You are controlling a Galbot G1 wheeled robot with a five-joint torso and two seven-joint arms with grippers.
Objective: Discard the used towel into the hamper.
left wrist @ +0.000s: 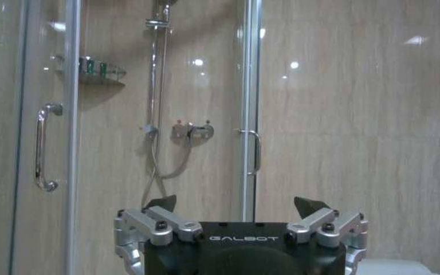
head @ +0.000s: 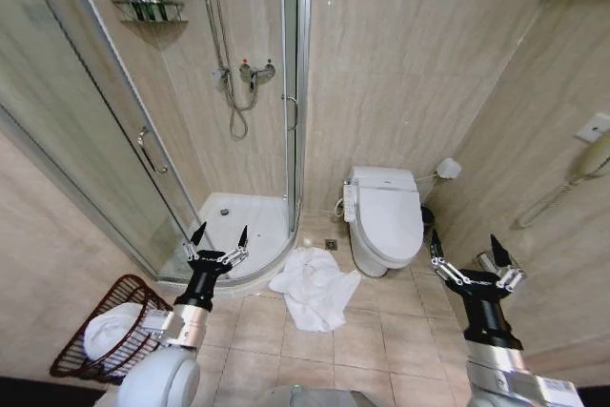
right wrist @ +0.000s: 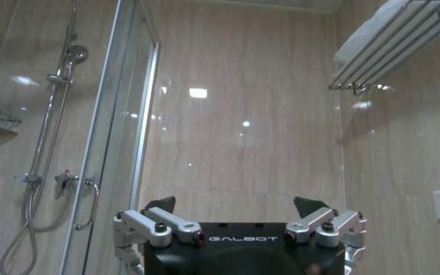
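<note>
Nearest in the head view, the left gripper is raised on its black wrist at the lower left, its two dark-tipped fingers spread apart and holding nothing; the right gripper is raised likewise at the lower right, fingers also apart and empty; each wrist view shows its own gripper, the left and the right, with jaws wide and pointing at the beige walls; on the floor at the lower left, just beside the left arm, lies the small round dark reddish-brown openwork wire hamper, tilted with its mouth facing up and rightward, and a white bundle of cloth sits inside it; between the two arms, on the beige tiled floor, a crumpled white towel is spread out, well apart from the hamper and just beside the base of the white toilet with its lid closed; its upper edge reaches the curved white shower tray; behind that stands the glass shower enclosure with a chrome handle, a chrome mixer and hose on the wall, and a wire corner shelf holding small bottles; the right wrist view shows a chrome towel rack high on the wall with folded white cloth on it.
</note>
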